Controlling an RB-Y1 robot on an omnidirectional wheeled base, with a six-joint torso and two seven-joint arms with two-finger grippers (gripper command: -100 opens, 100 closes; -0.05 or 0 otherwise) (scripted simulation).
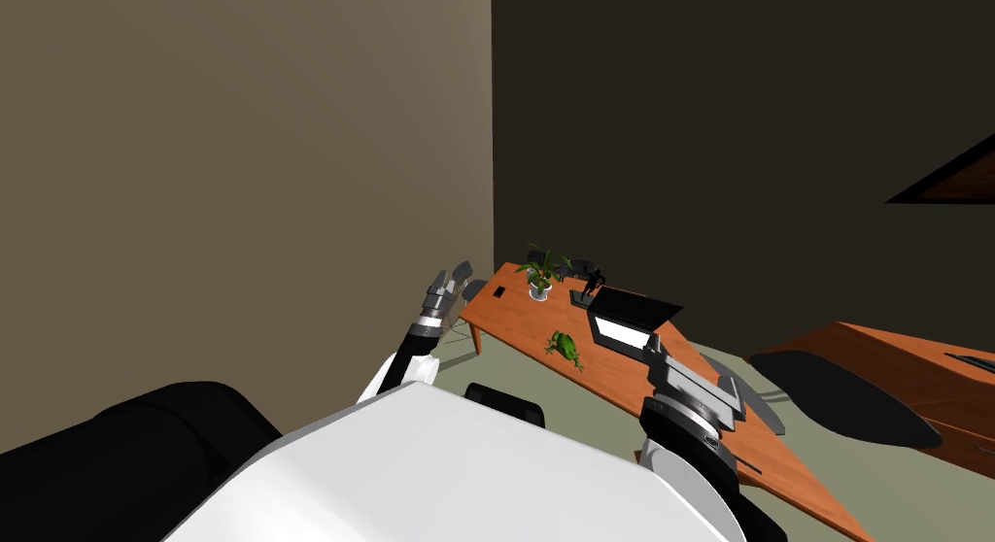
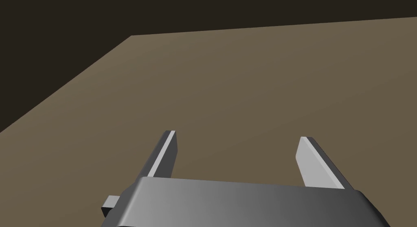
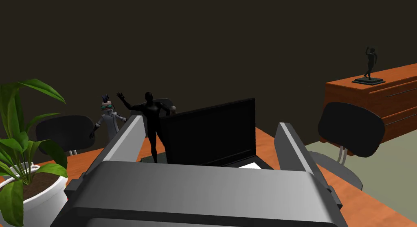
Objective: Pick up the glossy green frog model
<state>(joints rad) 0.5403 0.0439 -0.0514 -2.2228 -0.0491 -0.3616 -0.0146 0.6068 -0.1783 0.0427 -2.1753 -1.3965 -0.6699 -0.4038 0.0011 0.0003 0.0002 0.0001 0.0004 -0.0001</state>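
The glossy green frog model point(image 1: 564, 347) sits on the orange-brown desk point(image 1: 515, 318), near its front edge, between a potted plant and an open laptop. My right gripper point(image 1: 653, 348) hovers over the desk to the right of the frog. In the right wrist view the right gripper point(image 3: 209, 129) is open with nothing between its fingers, and it points at the laptop point(image 3: 211, 131). My left gripper point(image 1: 457, 274) is raised left of the desk's corner. In the left wrist view the left gripper point(image 2: 238, 136) is open and faces a brown wall.
On the desk stand a potted plant point(image 1: 540, 272), a laptop point(image 1: 630, 318), a black figurine point(image 1: 591, 282) and a white-coated figurine point(image 3: 108, 118). A black chair point(image 1: 845, 400) and a wooden cabinet point(image 1: 923, 371) are on the right. The black shape at the lower left is part of my own body.
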